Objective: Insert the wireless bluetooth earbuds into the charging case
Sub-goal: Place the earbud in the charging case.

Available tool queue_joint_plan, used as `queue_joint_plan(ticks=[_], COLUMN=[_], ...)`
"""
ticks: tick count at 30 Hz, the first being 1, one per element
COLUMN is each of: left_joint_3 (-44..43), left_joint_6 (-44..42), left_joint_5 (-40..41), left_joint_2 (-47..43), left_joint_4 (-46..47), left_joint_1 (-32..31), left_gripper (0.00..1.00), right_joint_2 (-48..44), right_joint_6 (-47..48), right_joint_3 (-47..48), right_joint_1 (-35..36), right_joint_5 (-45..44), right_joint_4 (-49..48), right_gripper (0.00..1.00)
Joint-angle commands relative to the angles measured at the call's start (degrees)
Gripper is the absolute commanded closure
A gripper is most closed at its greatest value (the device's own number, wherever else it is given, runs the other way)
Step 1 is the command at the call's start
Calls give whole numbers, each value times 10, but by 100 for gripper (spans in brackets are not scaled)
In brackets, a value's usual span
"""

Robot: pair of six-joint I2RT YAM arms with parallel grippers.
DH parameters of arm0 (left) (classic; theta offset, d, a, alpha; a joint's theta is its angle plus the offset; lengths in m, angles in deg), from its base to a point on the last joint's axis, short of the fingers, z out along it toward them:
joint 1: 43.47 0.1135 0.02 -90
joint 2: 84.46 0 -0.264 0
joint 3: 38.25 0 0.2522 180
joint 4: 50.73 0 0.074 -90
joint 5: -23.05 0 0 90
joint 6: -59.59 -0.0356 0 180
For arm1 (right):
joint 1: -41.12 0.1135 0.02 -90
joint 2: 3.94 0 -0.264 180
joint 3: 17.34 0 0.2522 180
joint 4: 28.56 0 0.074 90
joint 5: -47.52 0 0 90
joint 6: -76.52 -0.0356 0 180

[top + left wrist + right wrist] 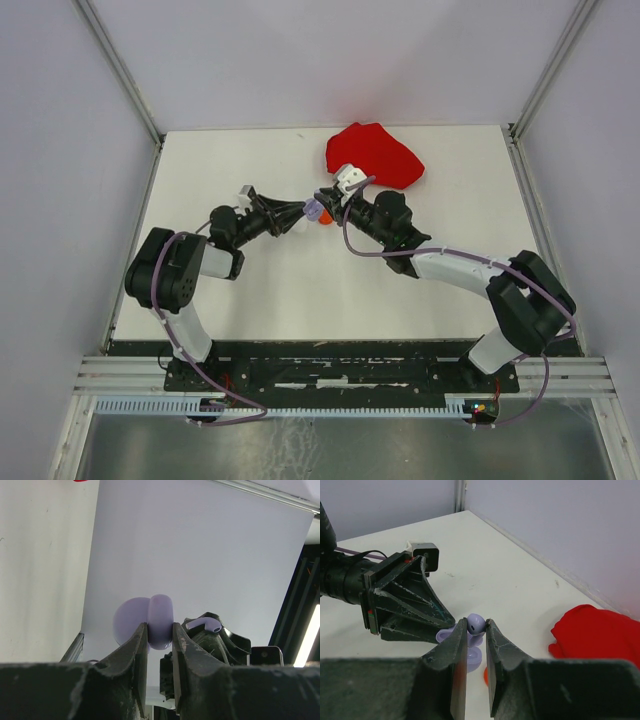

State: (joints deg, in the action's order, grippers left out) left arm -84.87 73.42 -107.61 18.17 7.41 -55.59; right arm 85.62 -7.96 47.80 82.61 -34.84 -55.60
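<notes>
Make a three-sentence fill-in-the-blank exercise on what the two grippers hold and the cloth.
The charging case in the left gripper is coloured ____.
The right gripper is ____ on a lilac earbud.
The crumpled cloth beyond the grippers is ____.
Missing words: lilac; shut; red.
</notes>
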Motion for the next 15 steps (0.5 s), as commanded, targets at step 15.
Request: queue_joint_plan(ticks=[15], left_joint_3=[-36], left_joint_6=[-23], left_joint_5=[-19], left_joint_2=[-11], left_joint_4=[-11], left_joint_1=[-10], left_gripper=[97], right_joint_2=[24], right_joint_6=[57], right_joint_3=[-44], right_joint_1=[-1], right_joint_5=[33], right_joint_4=[-113], right_gripper=[89])
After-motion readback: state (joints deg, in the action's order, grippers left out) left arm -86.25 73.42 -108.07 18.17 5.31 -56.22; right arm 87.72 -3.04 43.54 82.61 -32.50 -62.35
